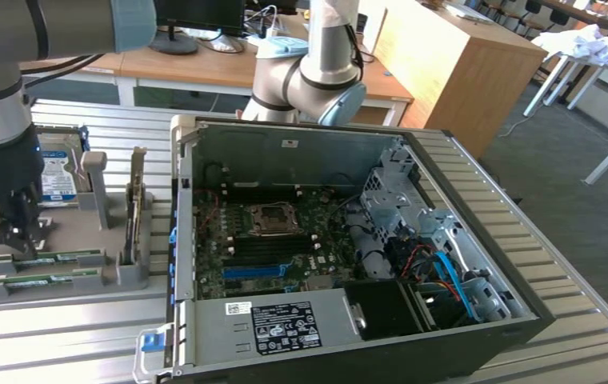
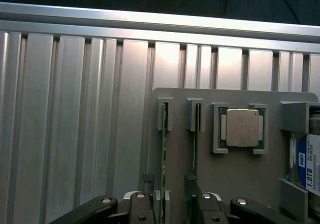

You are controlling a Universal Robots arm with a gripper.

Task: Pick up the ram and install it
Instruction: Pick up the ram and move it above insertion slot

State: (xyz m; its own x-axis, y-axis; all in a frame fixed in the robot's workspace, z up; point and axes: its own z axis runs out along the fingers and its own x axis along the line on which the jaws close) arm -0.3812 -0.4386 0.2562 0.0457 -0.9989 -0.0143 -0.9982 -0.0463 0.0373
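Two green ram sticks stand on edge in a grey holder (image 1: 122,276) at the exterior view's left: one ram (image 1: 64,258) behind, the other ram (image 1: 54,278) in front. My gripper (image 1: 10,236) hangs low over their left ends. In the wrist view the gripper (image 2: 169,186) is open, and its dark fingers (image 2: 145,204) stand on either side of one ram (image 2: 163,154), with a gap on each side. The second ram (image 2: 195,144) runs just beside the other finger. The open computer case (image 1: 475,200) lies in the middle, with its motherboard's memory slots (image 1: 278,244) exposed.
The holder also carries a square silver processor (image 2: 242,127), a blue-labelled hard drive (image 1: 57,172) and an upright card (image 1: 135,200). A second robot arm (image 1: 320,76) stands behind the case. Ribbed aluminium table (image 2: 75,134) surrounds the holder.
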